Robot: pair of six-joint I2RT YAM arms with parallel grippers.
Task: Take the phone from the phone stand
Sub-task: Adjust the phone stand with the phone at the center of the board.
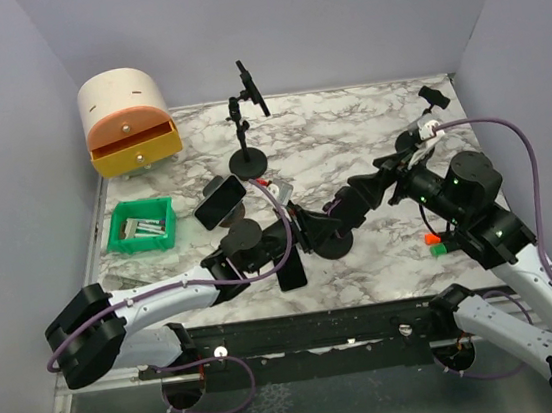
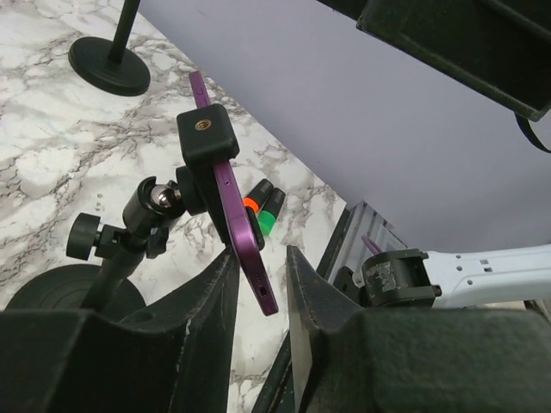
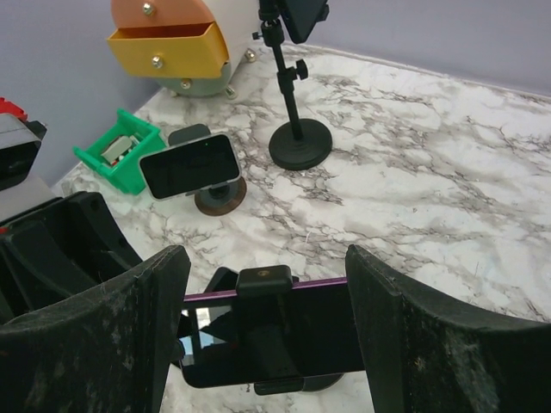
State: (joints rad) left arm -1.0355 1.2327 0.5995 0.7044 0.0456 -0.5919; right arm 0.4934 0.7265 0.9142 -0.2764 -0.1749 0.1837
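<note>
Phone (image 2: 243, 231) clamped in stand (image 2: 129, 228). Left gripper (image 2: 263, 256): jaws narrow around phone's end; whether gripping, cannot tell. Right gripper (image 3: 267, 255): jaws wide, astride phone.

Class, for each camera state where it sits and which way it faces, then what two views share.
Top external: above and behind the bases, looking down on the marble table; left arm and right arm show.
Left wrist: low, facing rightward at the purple phone edge-on; left gripper below.
Right wrist: facing the far-left drawer box; right gripper flanks the phone.
Shared: all three show that phone.
</note>
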